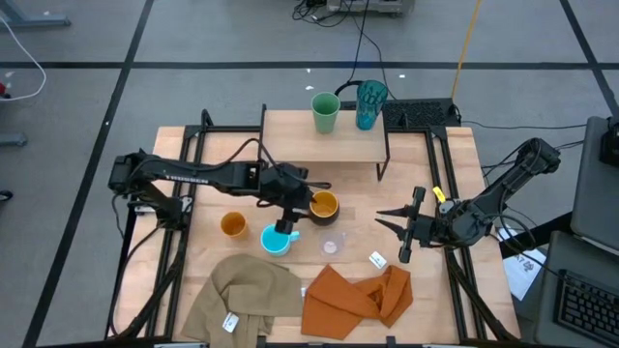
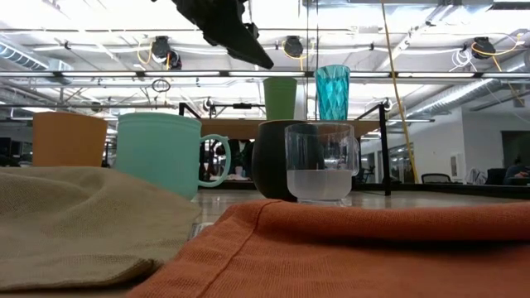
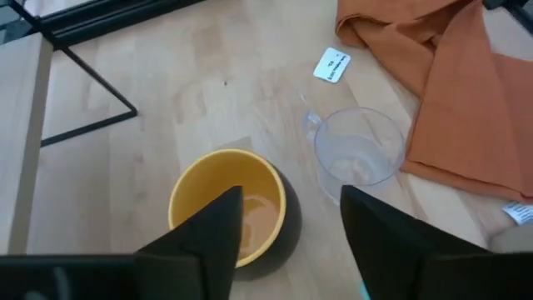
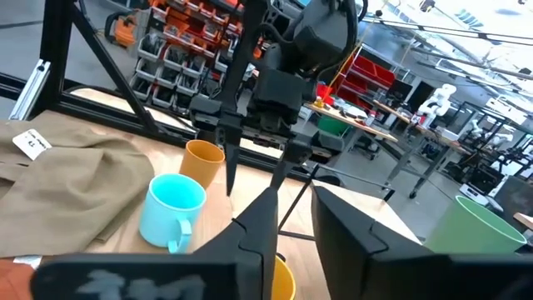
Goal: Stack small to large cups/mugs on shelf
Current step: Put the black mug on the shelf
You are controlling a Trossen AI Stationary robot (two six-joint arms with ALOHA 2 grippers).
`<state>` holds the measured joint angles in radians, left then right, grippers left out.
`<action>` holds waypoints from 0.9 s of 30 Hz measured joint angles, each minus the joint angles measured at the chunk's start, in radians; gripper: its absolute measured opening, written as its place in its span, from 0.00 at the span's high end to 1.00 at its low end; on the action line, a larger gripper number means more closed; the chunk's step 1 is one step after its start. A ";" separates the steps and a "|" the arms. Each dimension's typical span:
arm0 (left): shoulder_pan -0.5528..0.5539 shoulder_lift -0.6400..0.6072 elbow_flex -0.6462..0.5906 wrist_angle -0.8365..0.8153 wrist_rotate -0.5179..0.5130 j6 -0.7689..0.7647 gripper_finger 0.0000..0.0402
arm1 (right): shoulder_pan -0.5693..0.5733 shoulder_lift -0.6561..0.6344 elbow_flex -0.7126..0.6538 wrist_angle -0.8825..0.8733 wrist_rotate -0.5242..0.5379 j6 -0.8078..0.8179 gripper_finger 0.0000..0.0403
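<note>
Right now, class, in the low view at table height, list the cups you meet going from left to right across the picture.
small orange cup → light blue mug → green cup → clear cup. The black mug and the teal tumbler overlap these, so I leave them out.

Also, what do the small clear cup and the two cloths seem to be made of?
The clear cup looks like plastic or glass: the black mug shows through its wall, and its base looks frosted. Which of the two, I cannot tell. The orange cloth and the tan cloth look like woven fabric, matte, lying in soft folds; the orange one has a stitched hem, and the tan one shows a coarser weave.
</note>
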<state>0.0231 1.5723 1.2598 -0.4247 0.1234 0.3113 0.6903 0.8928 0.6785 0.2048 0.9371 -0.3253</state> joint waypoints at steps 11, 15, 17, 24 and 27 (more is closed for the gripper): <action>-0.021 0.112 0.000 0.009 -0.057 0.050 0.44 | 0.000 0.000 0.000 0.000 0.001 0.000 0.83; -0.017 0.121 0.000 0.019 -0.067 0.056 0.47 | 0.000 0.000 0.000 0.000 0.002 0.004 0.83; -0.018 0.125 0.000 0.011 -0.080 0.072 0.48 | 0.000 0.000 0.000 -0.001 0.002 0.009 0.83; -0.017 0.159 -0.001 0.008 -0.081 0.089 0.48 | 0.000 0.000 0.000 0.000 0.003 0.011 0.83; -0.017 0.175 0.000 0.009 -0.090 0.103 0.48 | 0.000 0.000 0.000 -0.001 0.002 0.011 0.83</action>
<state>0.0063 1.7472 1.2602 -0.4159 0.0331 0.4145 0.6899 0.8928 0.6785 0.2043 0.9394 -0.3145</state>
